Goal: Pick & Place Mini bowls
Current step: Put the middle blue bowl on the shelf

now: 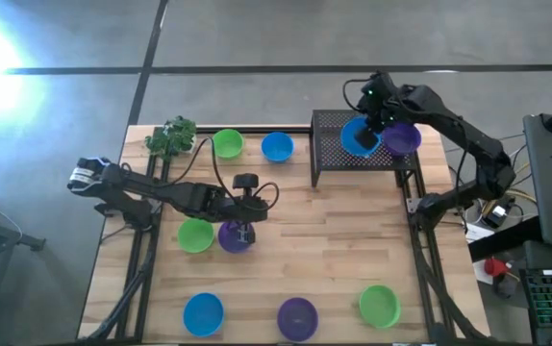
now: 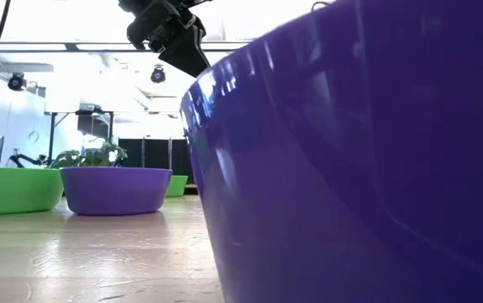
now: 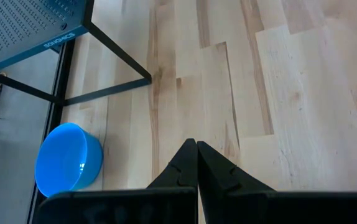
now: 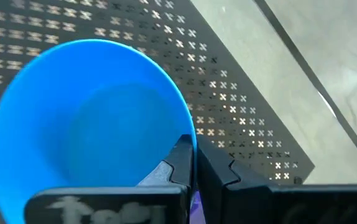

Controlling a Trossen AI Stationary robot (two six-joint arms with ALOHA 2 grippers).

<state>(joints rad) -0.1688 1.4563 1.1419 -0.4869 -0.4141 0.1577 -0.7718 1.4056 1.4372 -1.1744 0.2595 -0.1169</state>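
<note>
Nine mini bowls show in the high view. On the black rack (image 1: 329,159) at the far right are a blue bowl (image 1: 355,140) and a purple bowl (image 1: 403,140). My right gripper (image 1: 376,117) is shut on the blue bowl (image 4: 85,124). My left gripper (image 1: 247,207) is shut and empty (image 3: 197,152) over mid-table, by a purple bowl (image 1: 233,237) and a green bowl (image 1: 195,235). A green bowl (image 1: 227,144) and a blue bowl (image 1: 277,146) stand at the far edge. Blue (image 1: 203,313), purple (image 1: 297,318) and green (image 1: 379,305) bowls stand along the near edge. My right gripper holds the blue bowl by its rim (image 4: 190,132), pinched with one finger (image 4: 178,163) inside the bowl and the other outside. The fingers come from above. The bowl is tilted over the rack; I cannot tell whether its base rests on it.
A small leafy plant (image 1: 170,136) stands at the far left corner. The near purple bowl (image 2: 368,160) fills the right of the low view. Bare wood (image 1: 343,240) lies between the rack and the near row. Equipment stands off the table's right edge.
</note>
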